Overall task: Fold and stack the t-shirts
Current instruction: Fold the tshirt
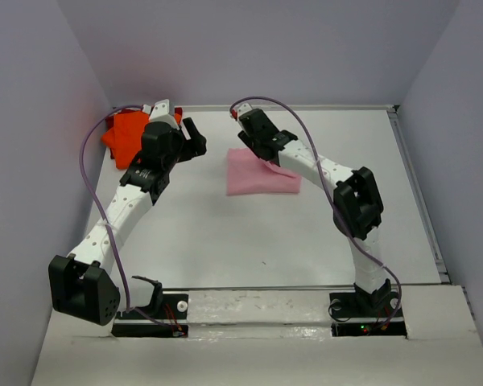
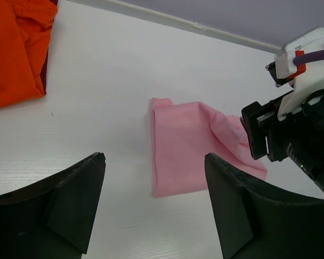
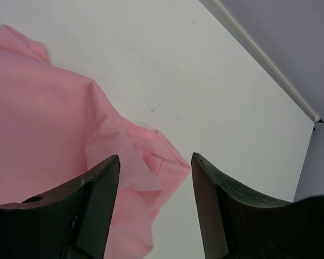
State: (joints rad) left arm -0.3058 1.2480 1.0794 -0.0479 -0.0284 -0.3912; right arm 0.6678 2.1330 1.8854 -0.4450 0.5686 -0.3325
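Our right gripper [image 3: 155, 157] hangs with jaws apart and empty, the pink t-shirt [image 3: 43, 108] lying rumpled beneath and between them, likely awaiting another fold, while our left gripper [image 2: 154, 156] gapes empty, the orange t-shirt [image 2: 13, 48] well aside of its jaws.

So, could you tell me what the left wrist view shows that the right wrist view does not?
Only the left wrist view: the orange t-shirt at its upper left and the right arm over the cloth. Only the right wrist view: a rumpled corner close up under the open right gripper, and a far corner of the table. Both: the pink t-shirt on that table.
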